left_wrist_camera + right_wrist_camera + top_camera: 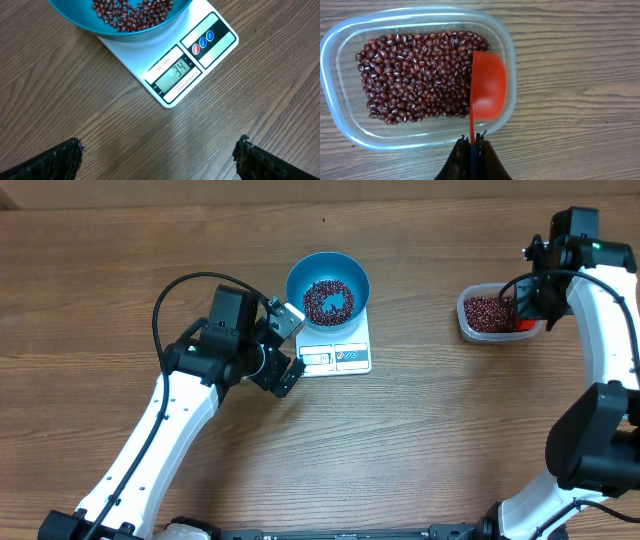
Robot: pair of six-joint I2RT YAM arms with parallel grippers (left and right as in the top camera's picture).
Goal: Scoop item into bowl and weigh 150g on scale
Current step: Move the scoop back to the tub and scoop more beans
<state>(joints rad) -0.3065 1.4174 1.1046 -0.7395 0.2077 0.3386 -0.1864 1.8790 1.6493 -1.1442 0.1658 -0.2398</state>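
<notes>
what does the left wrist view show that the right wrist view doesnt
Only the left wrist: the blue bowl sitting on the white scale, whose display reads 34. Only the right wrist: the clear tub and a red scoop inside it at the right end. Both: red-brown beans and the wooden table.

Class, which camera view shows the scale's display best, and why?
The left wrist view: the scale's display is close and sharp, reading 34. Overhead, it is a tiny unreadable window; the right wrist view misses it entirely.
</notes>
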